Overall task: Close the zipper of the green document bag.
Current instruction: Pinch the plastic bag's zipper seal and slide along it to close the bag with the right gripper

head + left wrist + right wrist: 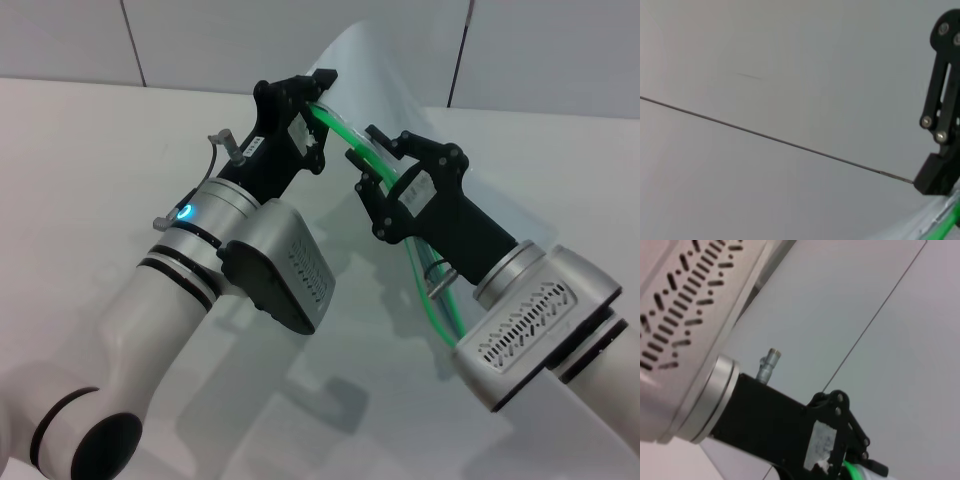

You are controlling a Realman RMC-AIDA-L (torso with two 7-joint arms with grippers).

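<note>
The green document bag (400,80) is lifted off the white table (90,150), its translucent sheet standing up behind both arms. The zipper (428,305) runs as a bright green strip from the top centre down to the lower right. My left gripper (318,108) is shut on the zipper's upper end. A short way down the strip, my right gripper (368,160) is shut on the zipper. The left wrist view shows one black finger (940,110) beside a corner of the zipper (947,226). In the right wrist view the left gripper (840,440) shows, with a bit of the zipper (854,472).
A pale tiled wall (300,40) with dark seams stands behind the table. My two forearms cross the lower half of the head view, the left arm's housing (285,265) close to the right wrist.
</note>
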